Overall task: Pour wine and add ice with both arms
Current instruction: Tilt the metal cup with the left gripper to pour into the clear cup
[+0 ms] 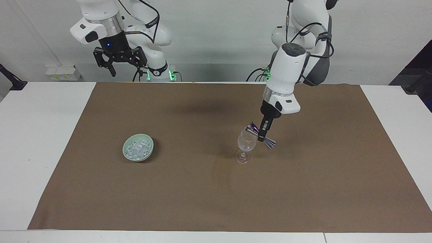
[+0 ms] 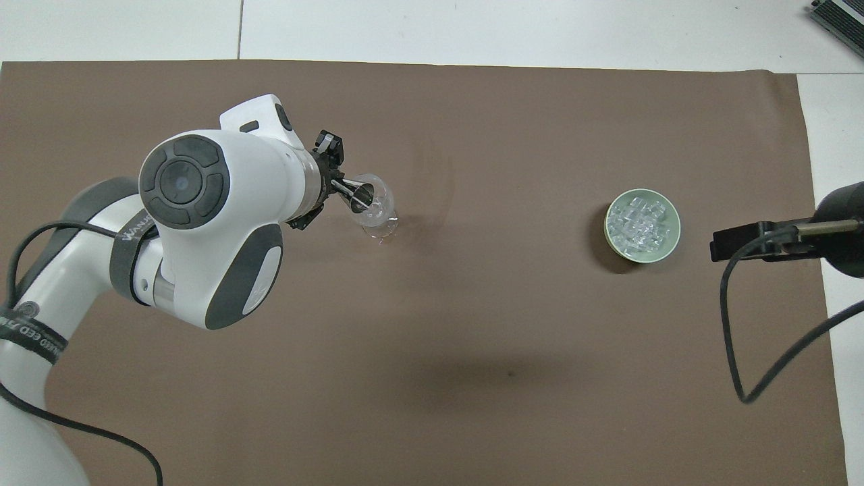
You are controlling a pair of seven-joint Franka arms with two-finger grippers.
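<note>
Left jaws: I saw my left gripper [image 1: 262,135] clamped on an iridescent jigger [image 1: 266,140], one end at the wine glass [image 1: 245,145] rim.
Right jaws: right gripper [image 1: 118,60] spread wide, waiting aloft at its own end.
Ice: ice [image 2: 640,223] lay in the green bowl [image 2: 668,248], well apart from the glass, on the brown mat [image 1: 189,189].

Illumination is bright, even and diffuse, from above. The brown mat [image 1: 202,189] reads matte, without glare. A soft, broad shadow lies on the mat nearer the robots [image 1: 202,109]; a short dark shadow sits beside the green bowl [image 1: 138,147]. The stemmed glass [image 1: 245,143] shows faint highlights. Gloss reflections appear on the left arm [image 2: 202,223]. Both views are sharp, without noticeable edge distortion.
</note>
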